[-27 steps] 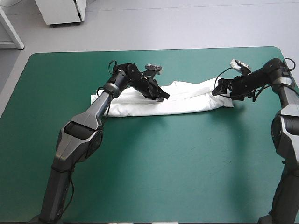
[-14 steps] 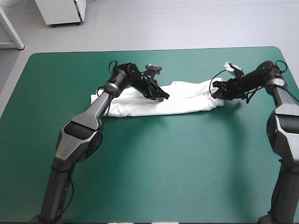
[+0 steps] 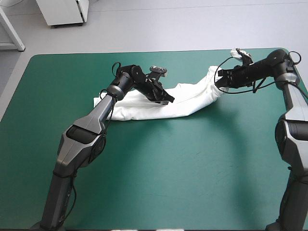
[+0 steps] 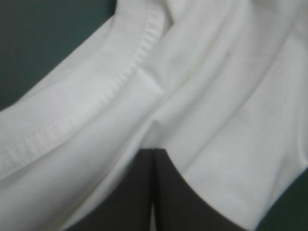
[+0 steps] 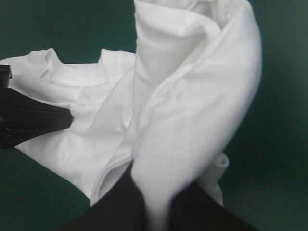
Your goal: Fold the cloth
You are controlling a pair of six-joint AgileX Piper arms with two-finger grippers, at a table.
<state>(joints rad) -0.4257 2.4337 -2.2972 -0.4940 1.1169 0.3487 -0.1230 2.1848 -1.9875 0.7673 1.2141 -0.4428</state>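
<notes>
The white T-shirt (image 3: 144, 107) lies as a long folded band across the far half of the teal-green table. My left gripper (image 3: 169, 99) is shut, its tip down on the middle of the band. In the left wrist view the black fingers (image 4: 153, 153) meet in one arch, with hemmed white cloth (image 4: 211, 96) just ahead. My right gripper (image 3: 220, 82) is shut on the T-shirt's right end and holds it raised off the table. Cloth (image 5: 192, 96) runs up from between those fingers (image 5: 155, 195). The left gripper (image 5: 33, 120) shows farther off on the shirt.
Teal-green cover (image 3: 168, 168) stretches bare from the shirt to the near edge. The table's far edge (image 3: 159, 52) runs a short way behind both grippers. The right edge is close to the right arm (image 3: 288, 91).
The right gripper shut on the shirt's right end, then lifted it and carried it toward the far edge, so the band now bends upward there. The left gripper stayed put.
</notes>
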